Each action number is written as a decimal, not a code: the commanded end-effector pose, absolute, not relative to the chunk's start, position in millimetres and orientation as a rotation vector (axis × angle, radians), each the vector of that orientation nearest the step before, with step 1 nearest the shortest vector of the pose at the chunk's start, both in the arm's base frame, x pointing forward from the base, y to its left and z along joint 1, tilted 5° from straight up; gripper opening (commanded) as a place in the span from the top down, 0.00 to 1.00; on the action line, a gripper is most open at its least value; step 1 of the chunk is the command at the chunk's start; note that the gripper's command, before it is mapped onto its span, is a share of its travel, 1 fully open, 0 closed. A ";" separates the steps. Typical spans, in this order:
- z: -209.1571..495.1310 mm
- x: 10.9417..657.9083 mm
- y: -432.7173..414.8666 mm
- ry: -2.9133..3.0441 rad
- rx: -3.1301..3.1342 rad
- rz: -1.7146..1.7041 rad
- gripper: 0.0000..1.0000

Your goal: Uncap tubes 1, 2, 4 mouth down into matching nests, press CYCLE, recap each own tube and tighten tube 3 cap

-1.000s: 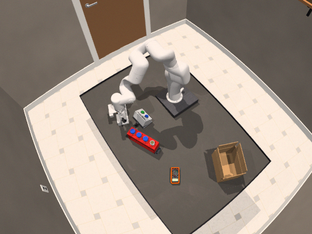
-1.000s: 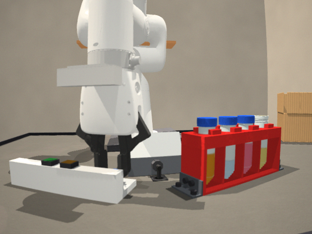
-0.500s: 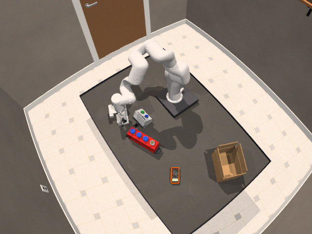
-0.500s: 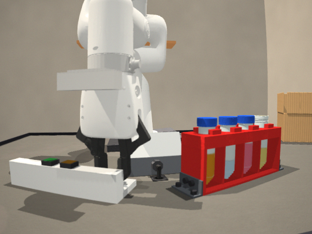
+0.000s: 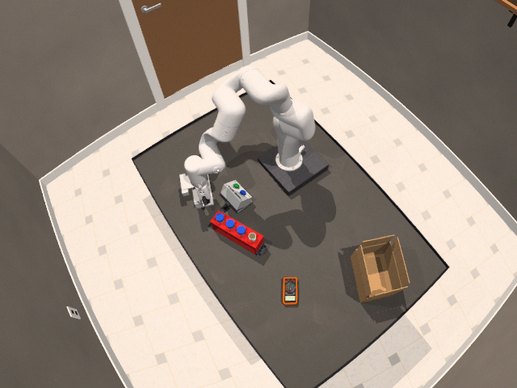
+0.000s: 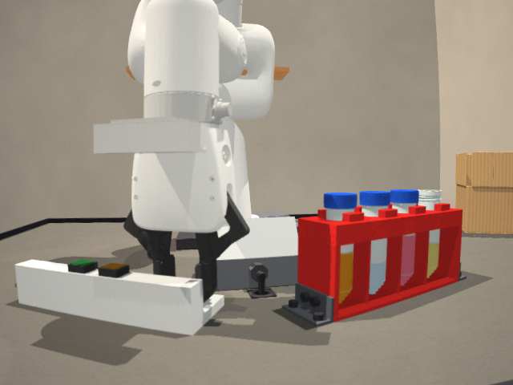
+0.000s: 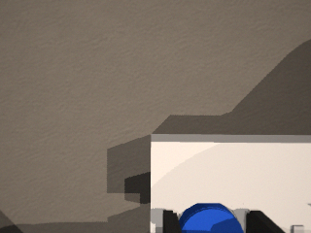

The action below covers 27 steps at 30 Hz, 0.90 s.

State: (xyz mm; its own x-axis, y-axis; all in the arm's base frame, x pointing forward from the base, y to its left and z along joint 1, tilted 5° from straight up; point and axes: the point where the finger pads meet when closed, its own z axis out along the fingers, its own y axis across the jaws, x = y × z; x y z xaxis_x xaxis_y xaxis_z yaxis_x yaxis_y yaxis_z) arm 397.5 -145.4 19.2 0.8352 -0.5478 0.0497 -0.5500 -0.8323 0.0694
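Cap transfer at the tray. The blue cap (image 7: 210, 219) lies at the bottom edge of my wrist view, low over the white cap tray (image 7: 233, 165) near its corner and between the two dark fingers. A sliver of gap shows beside the cap, so I read the gripper (image 6: 186, 273) as part-way open and loosened from the cap, holding nothing. I cannot tell whether the cap sits flat in its nest. In the exterior view the fingertips dip behind the tray's end nearest the decapping station (image 6: 381, 225), and the tray wall hides the cap. The green lamp (image 6: 82, 265) and amber lamp (image 6: 114, 269) on the tray's far end both look dark.

The red station stands just beside the tray. Its uncapped tube (image 6: 430, 197), the one on the left as seen from the arm's base, holds yellowish liquid. The other three tubes carry blue caps (image 6: 374, 197).

The key housing (image 5: 233, 199) stands behind the station, toward the arm, with the green key (image 5: 236, 186) and blue key (image 5: 242, 192) on top. The arm reaches over from its base plate (image 5: 313, 166). Well apart on the dark mat (image 5: 334, 334) lie an orange multimeter (image 5: 289, 290) and an open cardboard box (image 5: 380, 267).
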 end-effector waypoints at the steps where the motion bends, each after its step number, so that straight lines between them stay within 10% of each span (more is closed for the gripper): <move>1: 20.5 399.3 -145.7 -0.878 2.932 0.049 0.54; 27: 90.4 399.0 -139.7 -0.878 2.932 0.049 0.54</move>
